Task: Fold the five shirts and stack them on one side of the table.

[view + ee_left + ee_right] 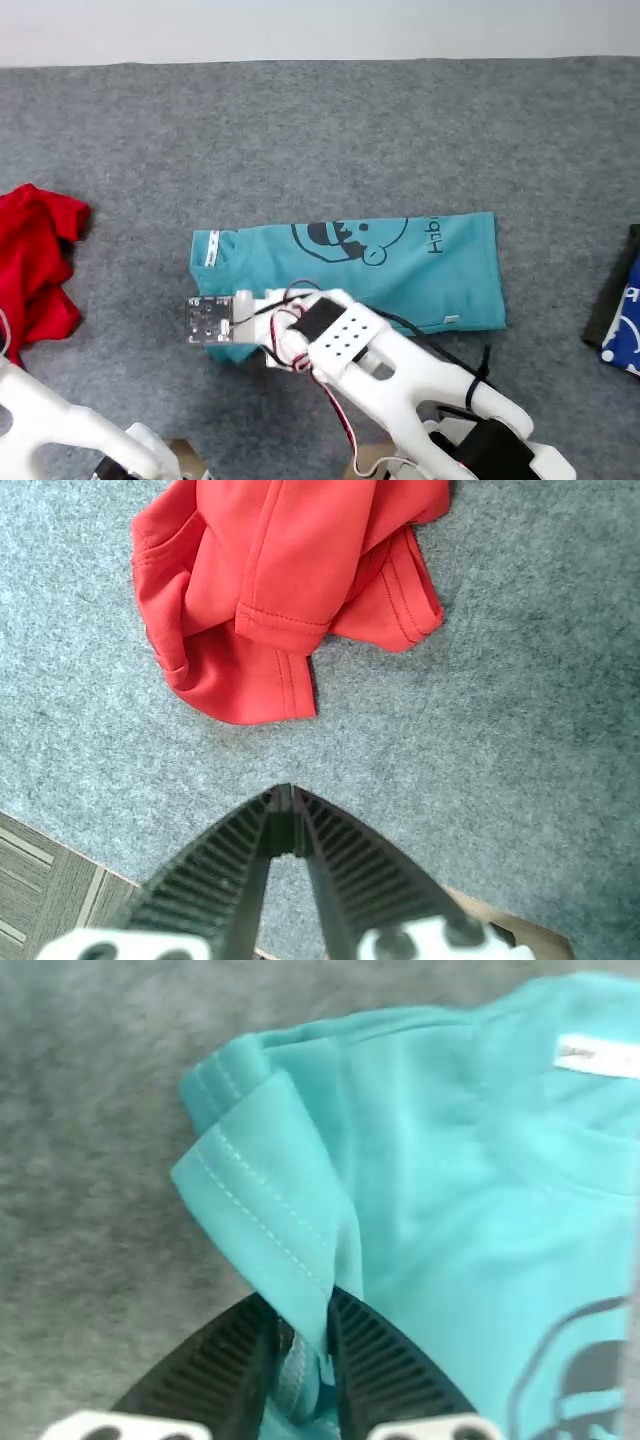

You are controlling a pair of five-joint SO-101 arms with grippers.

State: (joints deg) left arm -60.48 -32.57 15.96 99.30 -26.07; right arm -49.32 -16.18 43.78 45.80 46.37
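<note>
A teal shirt (390,270) with a dark print lies partly folded in the middle of the grey table. My right gripper (232,340) sits at its near left corner, shut on the teal sleeve (275,1230), whose hem rises between the black fingers (365,1355). A crumpled red shirt (35,265) lies at the left edge of the table. My left gripper (287,815) hovers shut and holding nothing above the grey felt, a short way from the red shirt (290,580).
A blue and dark garment (622,310) lies at the right edge of the table. The far half of the grey felt (330,130) is bare. The table's edge and floor (40,880) lie close beside my left gripper.
</note>
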